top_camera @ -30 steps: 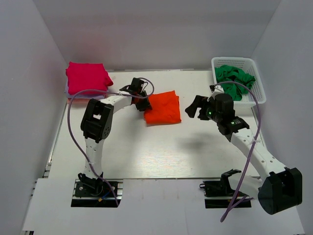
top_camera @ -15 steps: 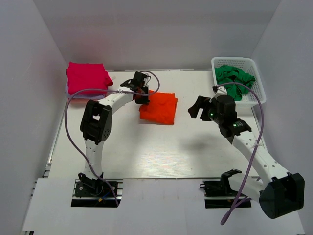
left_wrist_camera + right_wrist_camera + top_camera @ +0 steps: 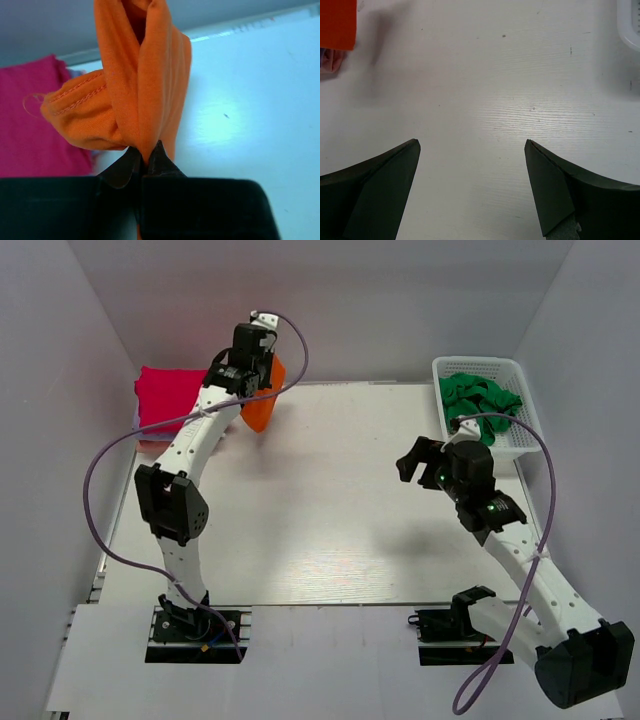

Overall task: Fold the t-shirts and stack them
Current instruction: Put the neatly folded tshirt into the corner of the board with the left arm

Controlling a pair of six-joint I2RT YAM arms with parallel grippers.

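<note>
My left claw (image 3: 146,159) pinches the bright orange-red cloth t-shirt (image 3: 140,85), which hangs just right of the folded magenta cloth pile (image 3: 30,120), while my right claw (image 3: 472,145) is spread wide, well apart.

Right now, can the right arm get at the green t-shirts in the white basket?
Probably yes. The right gripper is open and empty, hovering over the table just left of the white basket. The green t-shirts lie heaped in its open top, with nothing in between.
</note>
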